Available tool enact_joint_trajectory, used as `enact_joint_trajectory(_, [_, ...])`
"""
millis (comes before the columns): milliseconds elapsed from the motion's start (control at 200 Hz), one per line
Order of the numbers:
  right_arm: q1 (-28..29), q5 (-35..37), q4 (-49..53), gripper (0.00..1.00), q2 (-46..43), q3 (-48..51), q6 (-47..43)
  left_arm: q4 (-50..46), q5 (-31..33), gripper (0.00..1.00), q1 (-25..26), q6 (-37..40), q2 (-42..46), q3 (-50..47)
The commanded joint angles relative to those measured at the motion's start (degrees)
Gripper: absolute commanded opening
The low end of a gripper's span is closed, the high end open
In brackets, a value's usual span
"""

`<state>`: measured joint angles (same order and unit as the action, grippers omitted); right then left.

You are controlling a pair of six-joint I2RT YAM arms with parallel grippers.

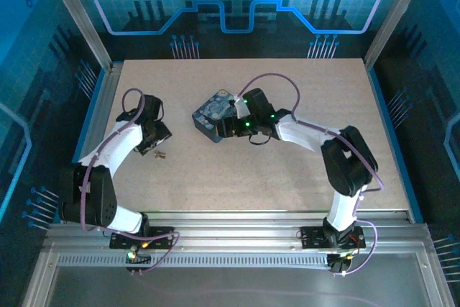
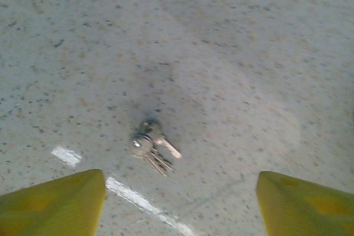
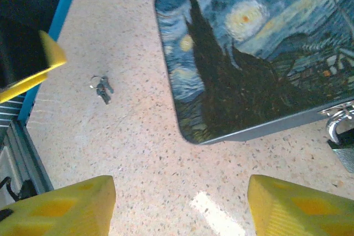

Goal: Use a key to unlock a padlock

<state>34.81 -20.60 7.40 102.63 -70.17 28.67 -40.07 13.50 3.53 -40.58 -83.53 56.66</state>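
Nothing is done yet: the bunch of silvery metal keys [image 2: 152, 146] lies untouched on the speckled beige tabletop [image 2: 249, 53], ahead of the left gripper [image 2: 180, 200], its 2 yellow fingers [image 2: 55, 203] wide apart and empty. The right gripper [image 3: 180, 208], likewise spread and empty, hovers by the glossy swirl-painted box [image 3: 249, 53]; the tiny shiny-looped padlock [image 3: 338, 131] sits at its edge.

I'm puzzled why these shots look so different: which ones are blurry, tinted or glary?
Left wrist: soft and greyish, the keys smeared, a dim shadow beside them. Right wrist: sharper, the box with its painted lid clear, a white patch on the table, perhaps glare. Top external: blue light tints the surrounding walls, the table looks beige.
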Motion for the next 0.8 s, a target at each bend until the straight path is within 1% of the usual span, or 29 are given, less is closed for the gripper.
enact_joint_trajectory(0, [0.0, 1.4, 3.3, 0.63, -3.2, 2.5, -2.4, 1.8, 0.9, 0.59, -2.0, 1.6, -3.0, -0.7])
enact_joint_trajectory(30, [0.0, 1.7, 3.2, 0.63, -3.6, 3.1, -2.3, 1.8, 0.6, 0.58, -2.3, 1.9, -4.2, -0.5])
enact_joint_trajectory(155, [0.0, 2.1, 2.4, 0.62, -4.6, 5.3, -2.0, 2.9, -0.6, 0.57, -2.4, 1.4, -7.1, -1.5])
enact_joint_trajectory(370, [0.0, 1.4, 1.7, 0.58, -4.6, 6.5, -1.1, 5.7, 0.1, 0.52, -2.5, 1.3, -10.0, -3.8])
enact_joint_trajectory(410, [0.0, 1.4, 1.8, 0.58, -4.7, 6.5, -1.0, 6.0, 0.3, 0.48, -2.5, 1.5, -10.6, -4.0])
enact_joint_trajectory(480, [0.0, 1.7, 2.0, 0.58, -4.9, 6.6, -0.9, 6.4, 0.4, 0.45, -2.4, 1.6, -11.4, -4.3])
enact_joint_trajectory(610, [0.1, 2.3, 2.4, 0.57, -5.3, 7.1, -0.7, 7.3, -0.3, 0.36, -2.5, 1.5, -11.7, -5.4])
enact_joint_trajectory(740, [0.0, 2.8, 2.5, 0.56, -5.9, 8.1, -0.1, 8.0, -2.2, 0.19, -2.4, 1.8, -10.6, -6.0])
enact_joint_trajectory(795, [0.0, 3.1, 2.5, 0.56, -6.4, 8.5, 0.2, 8.2, -3.4, 0.13, -2.3, 2.2, -10.1, -6.0])
